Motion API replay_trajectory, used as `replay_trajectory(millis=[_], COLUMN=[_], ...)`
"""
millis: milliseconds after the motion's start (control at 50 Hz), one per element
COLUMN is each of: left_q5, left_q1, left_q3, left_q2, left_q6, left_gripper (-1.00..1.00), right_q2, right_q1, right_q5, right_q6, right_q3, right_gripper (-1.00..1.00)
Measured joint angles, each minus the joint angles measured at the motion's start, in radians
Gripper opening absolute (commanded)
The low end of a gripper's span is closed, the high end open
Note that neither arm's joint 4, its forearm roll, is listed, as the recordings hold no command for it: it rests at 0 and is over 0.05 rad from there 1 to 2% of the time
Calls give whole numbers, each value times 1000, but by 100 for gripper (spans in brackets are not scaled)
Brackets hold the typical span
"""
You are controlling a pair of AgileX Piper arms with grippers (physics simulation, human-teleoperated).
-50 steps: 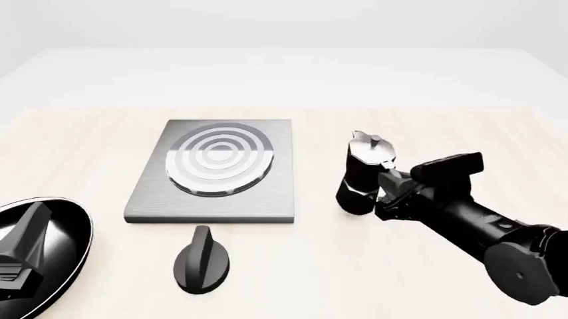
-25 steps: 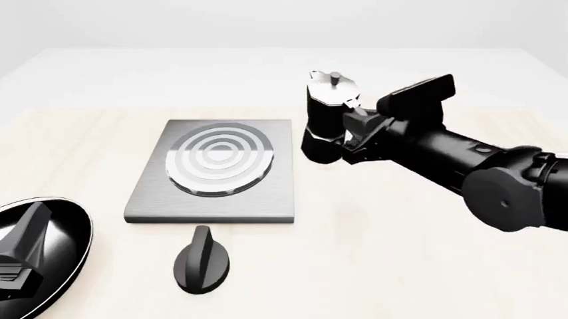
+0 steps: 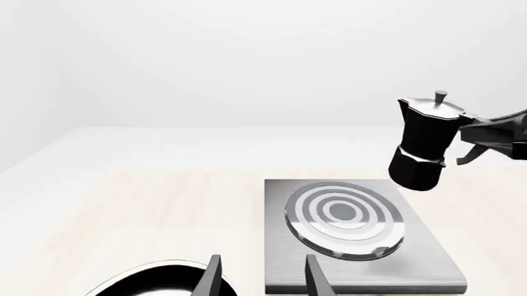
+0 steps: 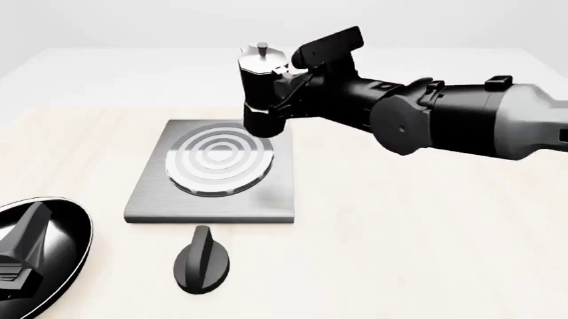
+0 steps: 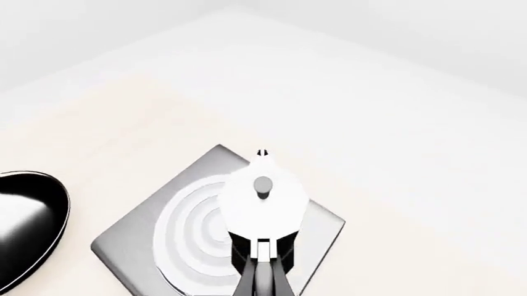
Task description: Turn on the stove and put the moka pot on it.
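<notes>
Moka pot, front view: one faceted pot (image 4: pixel 260 93), black body, shiny silver lid with a knob, held in the air above the far right edge of the stove (image 4: pixel 151 189).
Stove, front view: one flat square grey metal plate with shiny ringed burner (image 4: pixel 220 158); one black oval knob (image 4: pixel 202 260) lies apart on the pale wood table (image 4: pixel 400 232), near its front edge.
Right arm, front view: stretched in from the right, its gripper (image 4: pixel 288 78) clamped on the pot's handle.
Left gripper, front view: (image 4: pixel 22 256) low over the one round glossy black pan (image 4: pixel 66 249); finger spread unclear here.
Left wrist view: two dark fingers (image 3: pixel 212 280) parted, holding nothing; pot (image 3: pixel 424 145) hangs upright above the stove (image 3: pixel 428 259).
Right wrist view: silver lid (image 5: pixel 261 200) seen from above, over the burner rings (image 5: pixel 194 231); fingers (image 5: pixel 261 271) closed on the handle.
</notes>
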Motion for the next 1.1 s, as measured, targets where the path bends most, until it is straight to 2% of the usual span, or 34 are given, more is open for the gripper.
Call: replay_trajectory(millis=[240, 440, 1100], left_q5=[0, 0, 0], left_q1=[0, 0, 0], left_q3=[0, 0, 0], left_q2=[0, 0, 0], left_q6=[0, 0, 0], left_gripper=[100, 100, 100], right_q2=[148, 231, 358], right_q1=[26, 41, 93], right_q5=[23, 31, 9], right_q6=[7, 14, 58], right_q3=[-147, -221, -274], right_gripper=[-100, -100, -100])
